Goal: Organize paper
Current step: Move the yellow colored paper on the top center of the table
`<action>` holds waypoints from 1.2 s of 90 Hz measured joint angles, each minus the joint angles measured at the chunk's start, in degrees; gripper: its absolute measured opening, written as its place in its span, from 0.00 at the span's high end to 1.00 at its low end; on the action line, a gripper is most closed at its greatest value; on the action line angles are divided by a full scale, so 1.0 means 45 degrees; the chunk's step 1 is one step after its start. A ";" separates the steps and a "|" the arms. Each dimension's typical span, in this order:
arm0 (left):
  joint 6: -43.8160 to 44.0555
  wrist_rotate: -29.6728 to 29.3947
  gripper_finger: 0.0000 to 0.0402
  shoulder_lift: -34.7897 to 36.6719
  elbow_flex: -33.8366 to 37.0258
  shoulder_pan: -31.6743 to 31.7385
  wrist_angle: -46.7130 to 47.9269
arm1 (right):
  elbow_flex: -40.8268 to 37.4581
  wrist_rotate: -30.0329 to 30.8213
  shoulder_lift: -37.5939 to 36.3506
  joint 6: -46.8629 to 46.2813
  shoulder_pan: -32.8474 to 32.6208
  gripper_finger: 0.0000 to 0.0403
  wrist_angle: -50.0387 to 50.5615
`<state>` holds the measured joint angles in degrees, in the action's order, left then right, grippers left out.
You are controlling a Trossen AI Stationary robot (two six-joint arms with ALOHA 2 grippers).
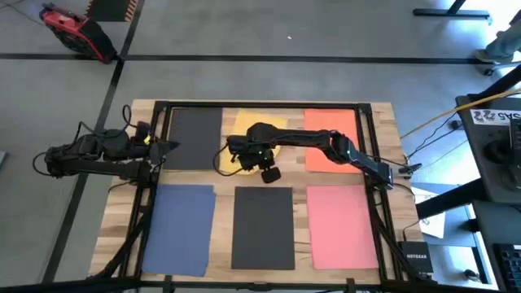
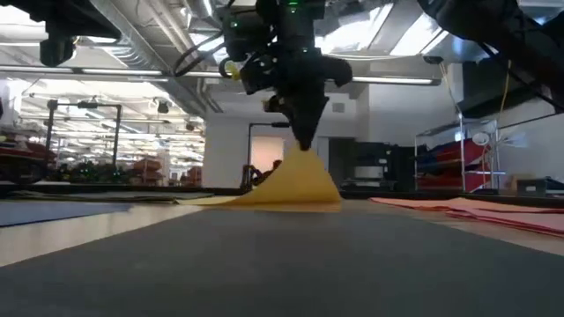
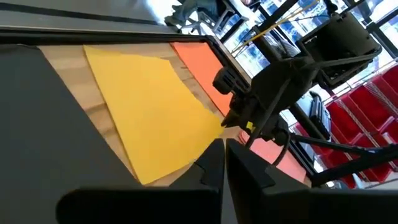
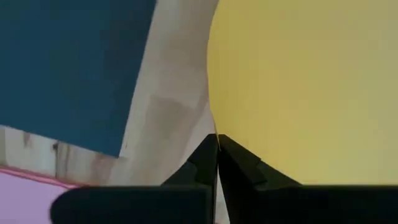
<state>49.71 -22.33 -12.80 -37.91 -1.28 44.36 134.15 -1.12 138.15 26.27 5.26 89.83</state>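
Paper sheets lie in a grid on the desk (image 1: pixel 383 114): a dark sheet (image 1: pixel 195 134), a yellow sheet (image 1: pixel 248 122) and an orange sheet (image 1: pixel 330 130) along the far row, and a blue sheet (image 1: pixel 181 228), a second dark sheet (image 1: pixel 262 226) and a pink sheet (image 1: pixel 342 224) along the near row. The right pincer (image 1: pixel 252 156) is over the middle of the desk with its fingers together on one corner of the yellow sheet, which in the low view rises off the wood in a peak under the fingertips. The left pincer (image 1: pixel 167 148) waits at the left side by the far dark sheet, fingers closed and holding nothing.

The step in hand looks to be moving or squaring up the yellow sheet. Only a corner is pinched, so the rest of the sheet will drag and bend. A slow, low pull along the desk should keep it flat; lifting high risks a fold or a slip from the grip. It should be steered clear of the orange sheet just beside it and of the dark sheet below, so nothing else gets shifted, and released only once the edges sit square.
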 joint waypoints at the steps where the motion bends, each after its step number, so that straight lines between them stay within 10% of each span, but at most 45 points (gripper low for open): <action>1: 0.0000 -0.0002 1.00 0.0000 0.0000 0.0001 0.0000 | 0.0000 -0.0006 0.0000 0.0006 0.0000 1.00 0.0008; 81: 0.0189 -0.0094 1.00 0.0004 0.0000 0.0001 -0.0005 | -0.0015 -0.0997 -0.1792 -0.1099 -0.0267 1.00 0.0043; 108: 0.0189 -0.0172 1.00 0.0000 0.0000 0.0001 0.0000 | -0.2519 -0.0767 -0.1840 0.0021 -0.0500 1.00 -0.0264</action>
<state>50.57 -23.10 -12.80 -37.91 -1.28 44.36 122.81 -4.57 129.87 26.36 3.01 88.64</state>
